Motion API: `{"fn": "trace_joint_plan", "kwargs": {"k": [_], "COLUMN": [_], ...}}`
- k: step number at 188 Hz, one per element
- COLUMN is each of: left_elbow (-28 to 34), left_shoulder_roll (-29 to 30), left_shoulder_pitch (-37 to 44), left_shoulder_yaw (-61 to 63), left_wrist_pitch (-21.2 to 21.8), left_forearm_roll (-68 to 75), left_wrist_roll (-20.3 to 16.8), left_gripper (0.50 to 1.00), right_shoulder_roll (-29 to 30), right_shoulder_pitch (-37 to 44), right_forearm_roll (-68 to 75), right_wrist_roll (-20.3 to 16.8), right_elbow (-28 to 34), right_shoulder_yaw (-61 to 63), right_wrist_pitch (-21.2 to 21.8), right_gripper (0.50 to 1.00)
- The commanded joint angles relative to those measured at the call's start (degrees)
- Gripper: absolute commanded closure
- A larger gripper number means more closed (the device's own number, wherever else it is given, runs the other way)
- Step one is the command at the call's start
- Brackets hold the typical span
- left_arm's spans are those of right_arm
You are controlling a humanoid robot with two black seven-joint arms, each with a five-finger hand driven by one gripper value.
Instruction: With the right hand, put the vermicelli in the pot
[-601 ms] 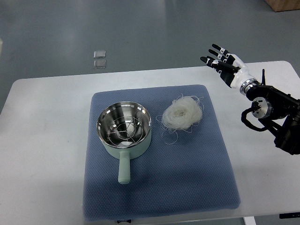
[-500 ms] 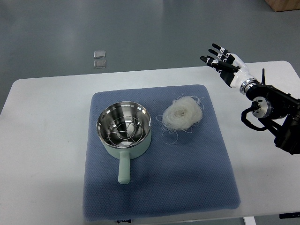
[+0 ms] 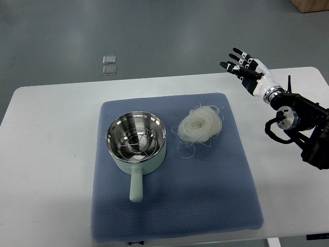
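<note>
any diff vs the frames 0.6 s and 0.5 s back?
Nothing visibly changed. The right hand is still open, raised over the table's far right edge and holding nothing. The vermicelli still lies on the blue mat beside the pot, not in it. The left hand is out of view.

You have a loose white vermicelli nest [image 3: 198, 125] lying just right of the mint-green, steel-lined pot [image 3: 136, 143], handle toward you.
</note>
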Motion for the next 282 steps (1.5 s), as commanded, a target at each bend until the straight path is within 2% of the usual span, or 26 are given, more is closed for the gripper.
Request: {"fn": "trace_joint_plan", "kwargs": {"k": [1,67,282], "left_elbow": [0.09,0.27,-0.08], "left_shoulder_roll": [0.0,0.0,0.0], "left_shoulder_pitch": [0.09,0.09,0.0], "left_shoulder_yaw": [0.04,0.12,0.21], "left_wrist_pitch": [0.01,0.19,0.1], "left_forearm_roll": [0.02,0.02,0.02], "left_wrist_roll": [0.01,0.01,0.01], "left_gripper": [0.5,0.5,0.5], "right_shoulder_roll": [-0.07,-0.07,-0.6], "right_shoulder_pitch": [0.0,0.09,0.53], "right_forearm_roll": [-0.03,-0.03,-0.82], "right_wrist_roll": [-0.09,-0.09,0.7], "right_elbow": [-0.06,-0.32,-1.46], "right_shoulder_yaw": [0.0,-0.09,-0.35], "right_wrist_pitch": [0.03,1.26,1.35], "right_gripper": [0.576,0.576,0.576]}}
